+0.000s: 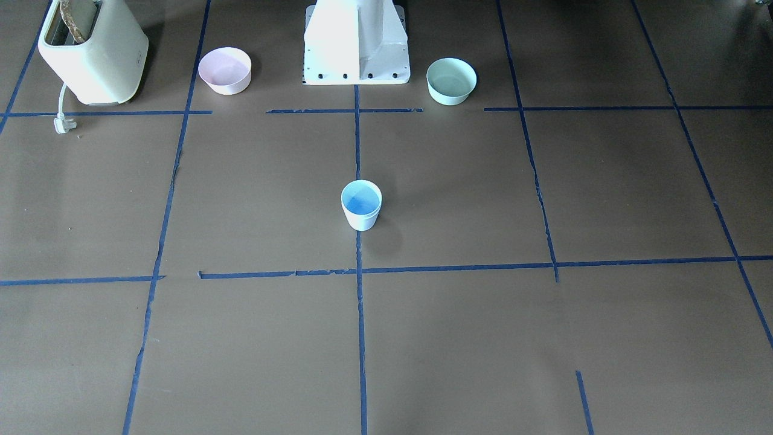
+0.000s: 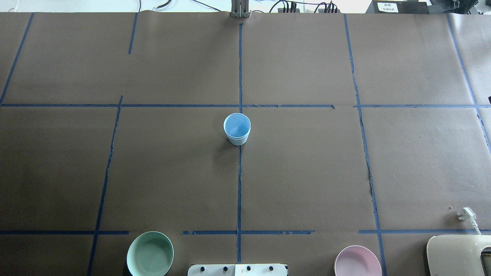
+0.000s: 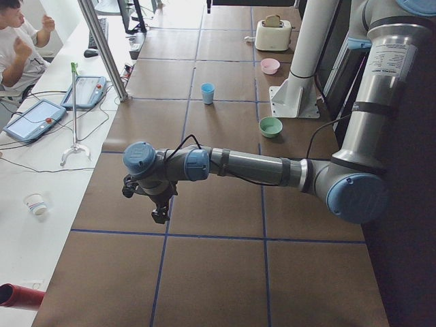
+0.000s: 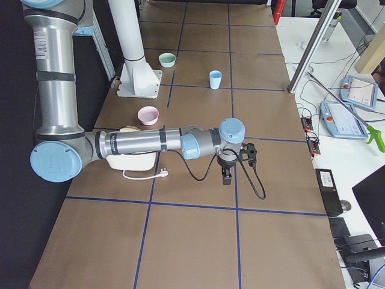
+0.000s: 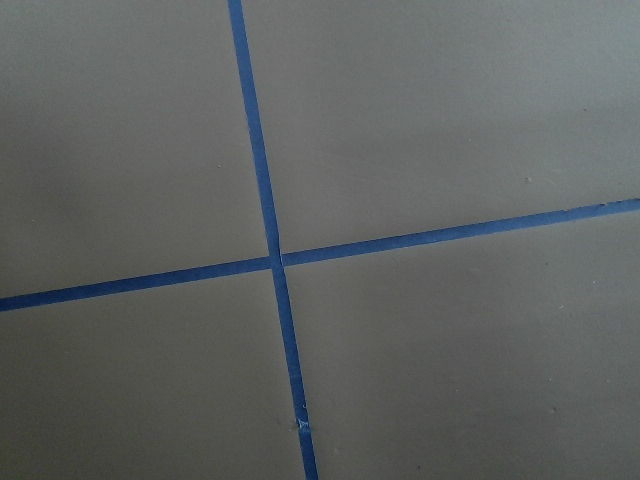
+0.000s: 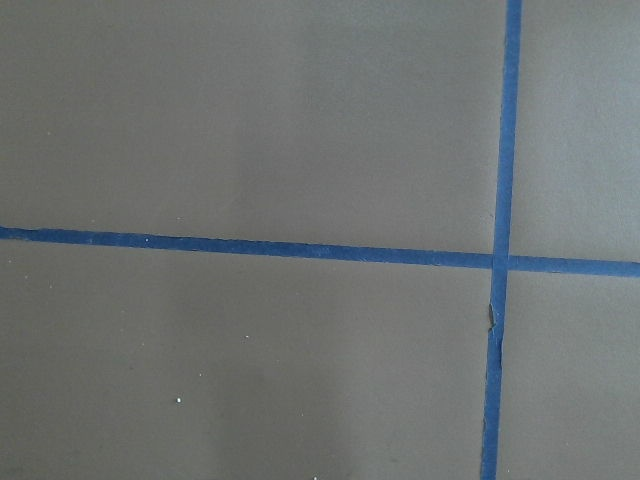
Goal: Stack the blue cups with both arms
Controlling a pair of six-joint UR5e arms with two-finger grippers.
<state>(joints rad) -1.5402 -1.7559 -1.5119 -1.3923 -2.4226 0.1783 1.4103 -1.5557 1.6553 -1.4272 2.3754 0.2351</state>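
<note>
Jaws on both sides point down at the table (image 2: 307, 172), shown in side views only: apart or together, I cannot tell. One blue cup (image 2: 237, 129) stands upright on the centre tape line (image 2: 239, 184), well apart from both. Is its twin nested inside? Can't say. Any approach wants a straight, rim-centred drop. Left arm (image 3: 252, 167), right arm (image 4: 138, 143): stretched low and level toward the same table side.

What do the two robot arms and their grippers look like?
The left arm and right arm are silver-grey tubes with light-blue joint caps, black bands and a white printed label. Black cables loop to the black two-finger left gripper and right gripper.
</note>
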